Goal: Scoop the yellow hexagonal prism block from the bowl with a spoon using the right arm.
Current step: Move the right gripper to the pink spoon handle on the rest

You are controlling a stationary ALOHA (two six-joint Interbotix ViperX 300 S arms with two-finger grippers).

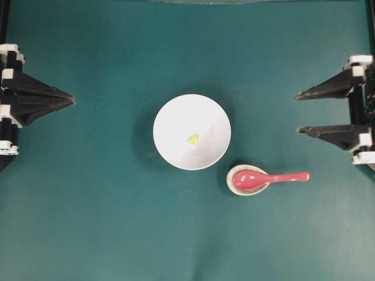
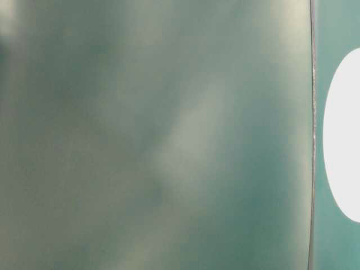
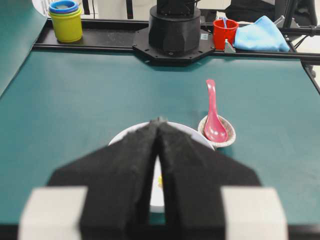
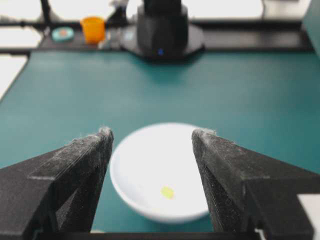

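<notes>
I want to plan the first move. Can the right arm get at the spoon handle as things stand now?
Probably yes. The spoon lies with its scoop in the spoon rest and its handle pointing toward the right end effector, which is open, with only bare table between them.

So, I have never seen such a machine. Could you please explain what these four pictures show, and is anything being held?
It is a robot with two black arms at a green table. The overhead view shows both: the left tool is shut, the right tool is open. Neither holds anything.

Two pictures come from cameras mounted on the wrists, each looking past its own tool. The table-level picture is blurred and tells little.

On the table stands a white bowl with a tiny yellow block inside. Beside it, a pink-red spoon lies with its scoop in a small speckled dish.
</notes>
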